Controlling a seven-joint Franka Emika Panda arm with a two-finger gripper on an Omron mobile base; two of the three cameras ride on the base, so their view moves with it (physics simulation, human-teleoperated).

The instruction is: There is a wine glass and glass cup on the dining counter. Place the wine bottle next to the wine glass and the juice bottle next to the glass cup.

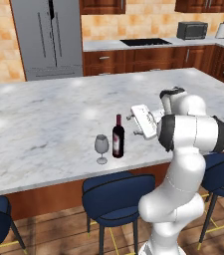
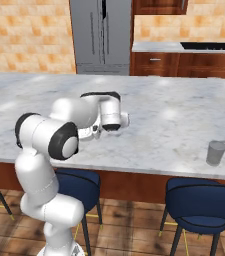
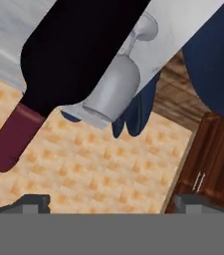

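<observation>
The wine bottle [image 1: 118, 137] stands upright on the marbled tabletop [image 1: 44, 114], long axis vertical, its slim neck and maroon cap pointing straight up, near the front edge. The wine glass [image 1: 101, 148] stands just beside it on its left, also upright, stem down. In the hand view both appear tilted and upside-down, the bottle [image 3: 73, 55] in front of the glass [image 3: 114, 87]. The gripper [image 1: 135, 122] hangs just to the right of the bottle, apart from it; its fingers [image 3: 31, 203] are spread wide with nothing between them. The glass cup [image 2: 215, 153] stands upright well off to the right, near the front edge. Blue stools [image 1: 116, 196] line the counter; behind are a steel fridge [image 1: 48, 37], wood cabinets [image 1: 148, 59] and a microwave [image 1: 191, 30].
</observation>
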